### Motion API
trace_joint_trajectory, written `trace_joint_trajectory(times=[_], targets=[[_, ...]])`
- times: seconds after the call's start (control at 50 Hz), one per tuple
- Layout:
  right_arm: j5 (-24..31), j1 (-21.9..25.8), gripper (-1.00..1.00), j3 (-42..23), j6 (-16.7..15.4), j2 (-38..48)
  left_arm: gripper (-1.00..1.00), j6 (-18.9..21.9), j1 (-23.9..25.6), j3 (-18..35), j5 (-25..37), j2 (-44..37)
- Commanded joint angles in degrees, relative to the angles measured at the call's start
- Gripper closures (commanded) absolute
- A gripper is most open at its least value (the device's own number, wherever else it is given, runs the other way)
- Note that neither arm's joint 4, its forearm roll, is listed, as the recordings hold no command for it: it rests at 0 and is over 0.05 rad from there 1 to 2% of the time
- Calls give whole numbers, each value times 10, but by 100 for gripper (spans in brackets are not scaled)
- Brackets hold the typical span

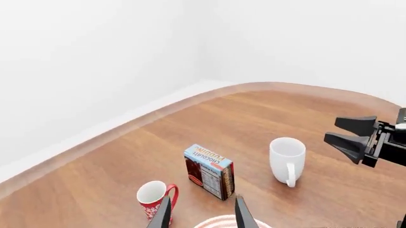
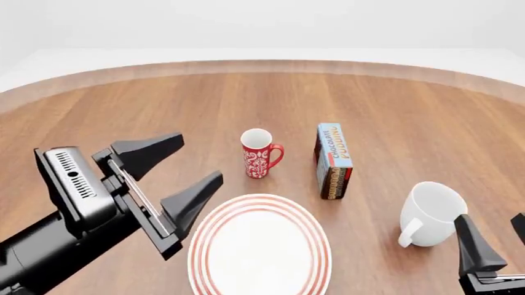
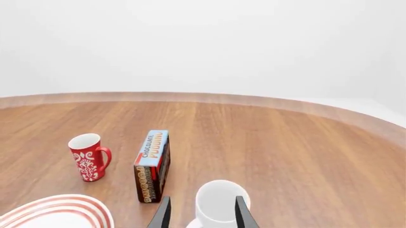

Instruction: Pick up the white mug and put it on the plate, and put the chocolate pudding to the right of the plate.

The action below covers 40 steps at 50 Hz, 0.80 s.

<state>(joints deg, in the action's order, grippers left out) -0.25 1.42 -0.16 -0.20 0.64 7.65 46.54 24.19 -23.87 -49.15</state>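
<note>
Right gripper (image 3: 200,213) spread, poised just in front of the white mug (image 2: 432,213), which sits right of the plate (image 2: 260,246), pudding carton (image 2: 333,161) beyond. Left gripper (image 2: 174,169) spread, empty, left of plate. Risk: fingers may clip the rim and tip the mug.

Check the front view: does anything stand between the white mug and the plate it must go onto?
Nothing visible does. The white mug stands right of the plate, with only bare table between them. The chocolate pudding and red mug stand farther back, off that path.

Pudding (image 2: 334,161) between red mug (image 2: 258,153), white mug (image 2: 431,214)
</note>
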Motion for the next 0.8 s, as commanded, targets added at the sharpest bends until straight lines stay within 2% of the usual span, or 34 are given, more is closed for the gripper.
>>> trace_joint_trajectory(times=[0.02, 0.8], targets=[[0, 1, -100, 0, 1, 0, -100, 2, 33, 17, -13, -35], [-1, 0, -100, 0, 0, 0, -100, -22, 92, 41, -76, -172]])
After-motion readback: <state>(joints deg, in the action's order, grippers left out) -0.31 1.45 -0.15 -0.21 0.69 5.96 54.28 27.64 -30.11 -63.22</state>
